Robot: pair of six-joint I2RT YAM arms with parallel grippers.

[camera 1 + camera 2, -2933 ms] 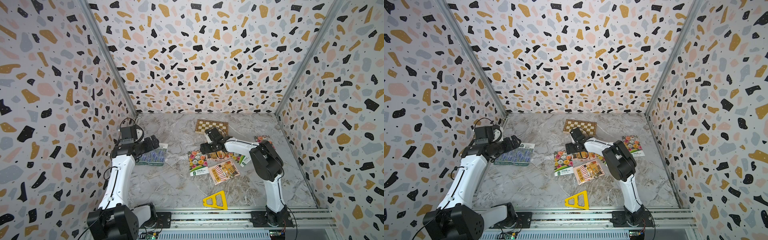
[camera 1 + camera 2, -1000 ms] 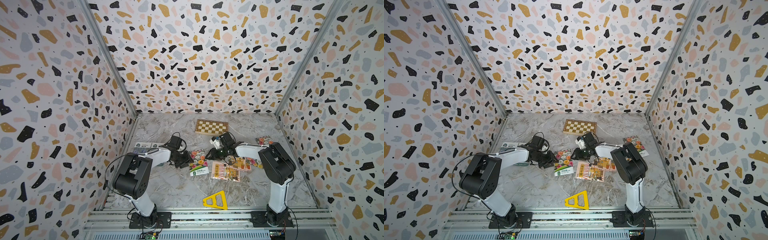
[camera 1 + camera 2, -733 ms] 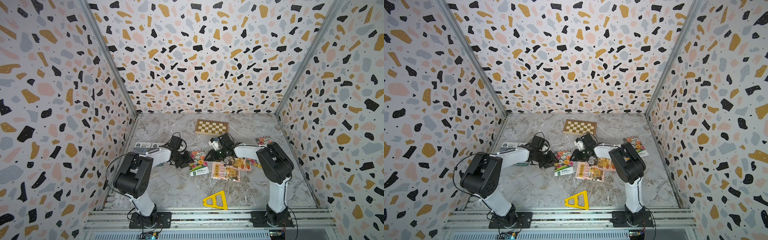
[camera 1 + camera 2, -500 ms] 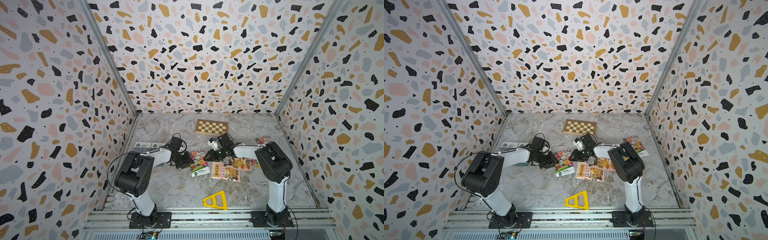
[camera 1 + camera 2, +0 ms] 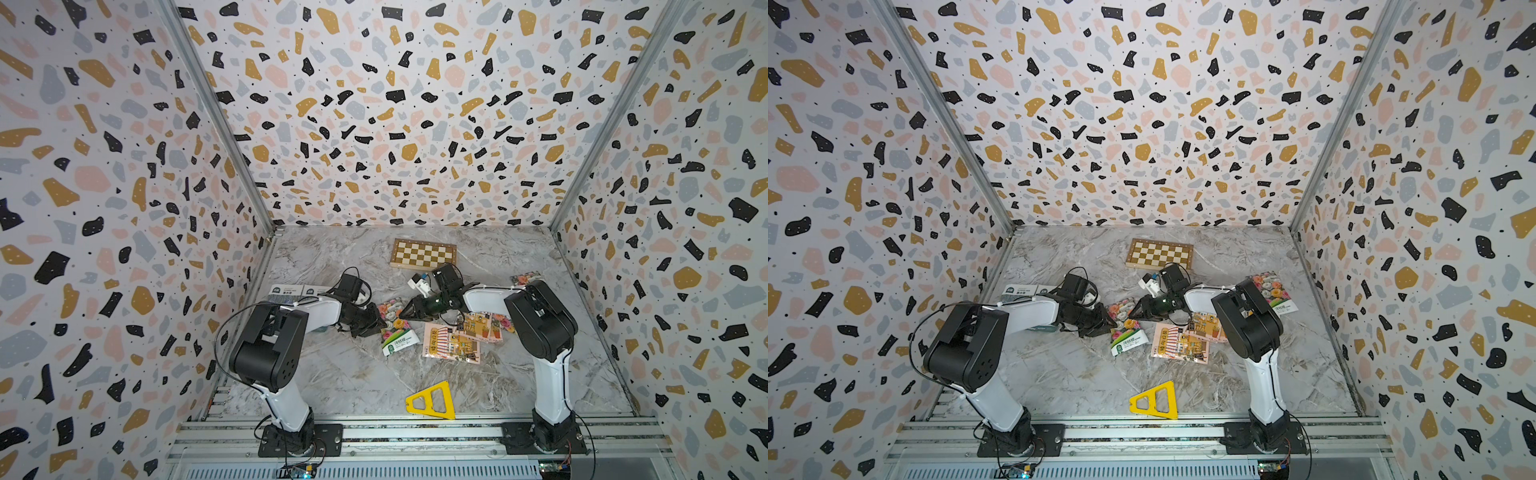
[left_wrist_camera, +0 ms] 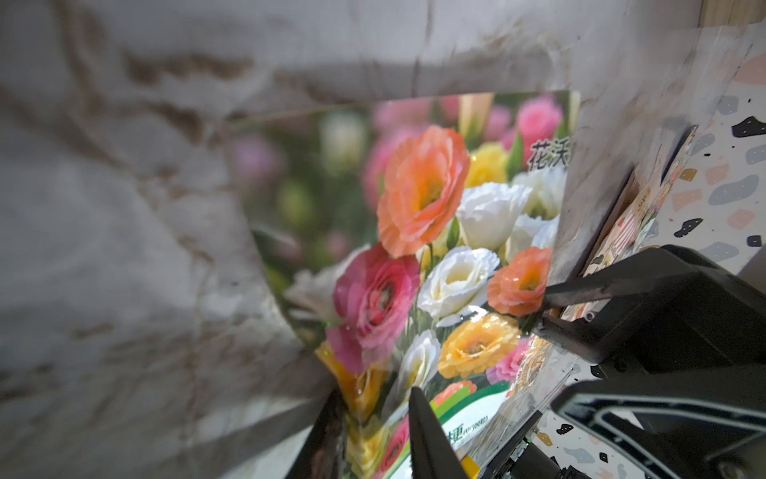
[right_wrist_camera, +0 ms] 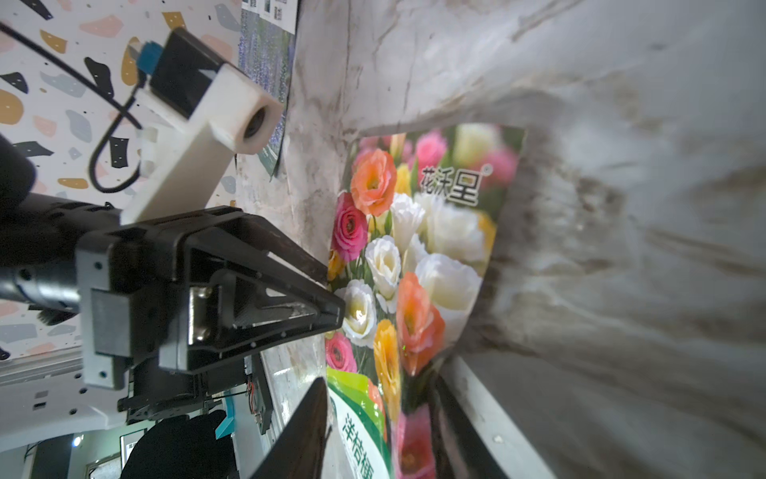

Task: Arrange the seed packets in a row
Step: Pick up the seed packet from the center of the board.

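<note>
Your flower packet (image 5: 395,332) lies mid-surface, away from the purple packets (image 5: 286,291) at the left edge. Both jaws straddle its opposite edges, probably to lift it. The right jaws are slightly open, the left jaws narrow, and you cannot tell whether they grip.

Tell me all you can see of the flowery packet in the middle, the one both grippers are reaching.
The glossy rectangular flower seed packet shows orange, pink, white and yellow blooms, Chinese lettering and a white-and-green label at one end. It looks like thin shiny film. It lies near the middle of the grey marbled table, partly bowed up off the surface. The left gripper and right gripper meet its opposite edges, fingers straddling it. Whether either has clamped it is unclear.
</note>
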